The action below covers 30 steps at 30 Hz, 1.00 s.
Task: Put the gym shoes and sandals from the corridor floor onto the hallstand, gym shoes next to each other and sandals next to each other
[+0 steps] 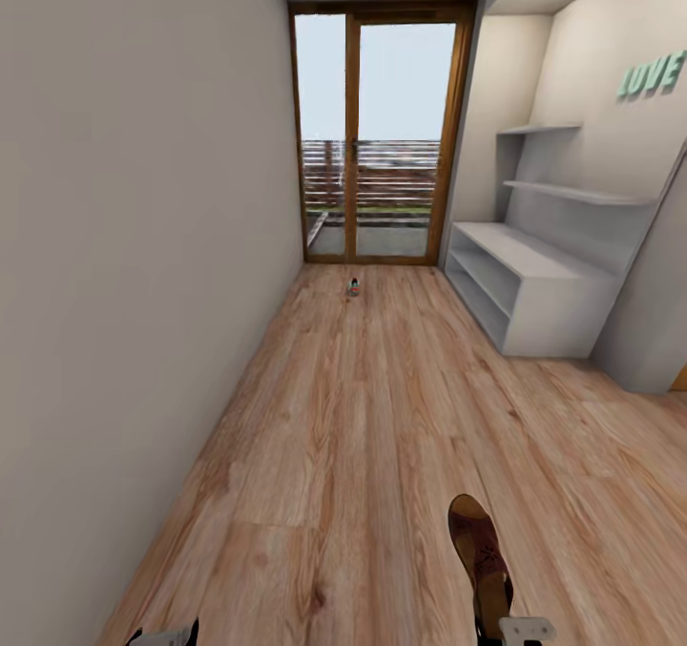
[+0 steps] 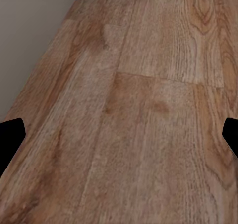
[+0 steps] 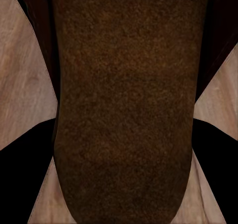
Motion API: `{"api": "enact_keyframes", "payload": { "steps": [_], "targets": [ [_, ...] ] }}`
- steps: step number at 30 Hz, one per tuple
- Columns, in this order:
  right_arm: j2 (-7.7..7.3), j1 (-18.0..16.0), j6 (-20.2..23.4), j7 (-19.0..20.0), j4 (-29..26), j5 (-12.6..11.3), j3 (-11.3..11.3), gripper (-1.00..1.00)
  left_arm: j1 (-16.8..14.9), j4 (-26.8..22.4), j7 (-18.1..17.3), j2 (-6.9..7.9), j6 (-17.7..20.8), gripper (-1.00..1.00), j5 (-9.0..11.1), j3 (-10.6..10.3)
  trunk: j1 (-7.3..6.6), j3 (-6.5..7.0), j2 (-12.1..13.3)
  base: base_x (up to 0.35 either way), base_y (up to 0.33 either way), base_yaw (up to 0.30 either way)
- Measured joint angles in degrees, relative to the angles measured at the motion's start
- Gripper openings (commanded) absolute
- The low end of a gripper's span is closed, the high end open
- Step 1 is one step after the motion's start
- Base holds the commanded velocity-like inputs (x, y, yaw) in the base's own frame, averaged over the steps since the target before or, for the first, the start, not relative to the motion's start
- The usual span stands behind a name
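Right fingers (image 3: 20, 179) clamp 1 reddish-brown, tan-soled sandal (image 1: 480, 555); left fingers (image 2: 11, 135) spread wide, empty.

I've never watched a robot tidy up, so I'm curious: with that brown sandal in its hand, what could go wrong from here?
The right gripper seems to hold the sandal by one end, with most of it sticking out forward, so it might slip or swing loose on the way. The hallstand stands well ahead on the right; the protruding sandal could bump its edge. A small object lies on the corridor floor ahead.
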Motion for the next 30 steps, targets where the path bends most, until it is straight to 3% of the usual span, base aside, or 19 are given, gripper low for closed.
{"api": "enact_keyframes", "payload": {
  "steps": [30],
  "targets": [
    [0.02,0.0,0.0,0.0,0.1,0.0,0.0,-1.0,0.0,0.0,0.0,0.0,0.0,1.0,0.0,0.0,0.0,0.0,0.0,0.34,0.0,0.0]
  ]
}}
